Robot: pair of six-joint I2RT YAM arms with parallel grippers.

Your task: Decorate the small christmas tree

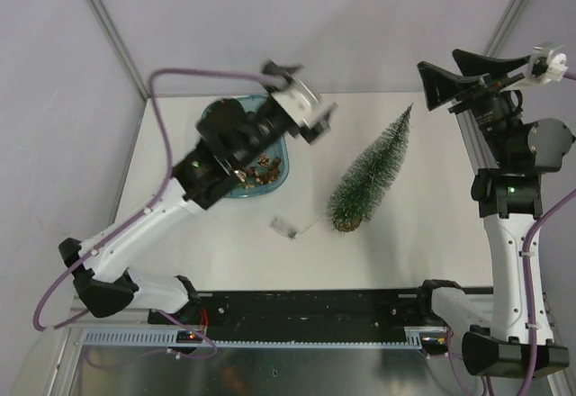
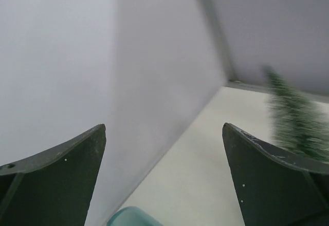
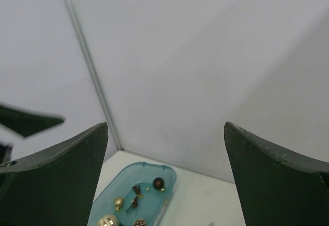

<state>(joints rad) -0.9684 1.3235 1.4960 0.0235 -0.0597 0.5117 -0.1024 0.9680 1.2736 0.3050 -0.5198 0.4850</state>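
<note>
From above, I see the small christmas tree (image 1: 371, 169) standing on the white table (image 1: 423, 243), tip toward 1 o'clock. The left gripper (image 1: 301, 90) hangs at its 10 o'clock by the blue tray (image 1: 281, 169), the right gripper (image 1: 447, 74) at its 2 o'clock, both spread. Left wrist: fingers (image 2: 67, 174) wide apart, tree blurred at 3 o'clock. Right wrist: fingers (image 3: 61, 174) wide apart, tray of ornaments (image 3: 158, 183) at 6 o'clock.
</note>
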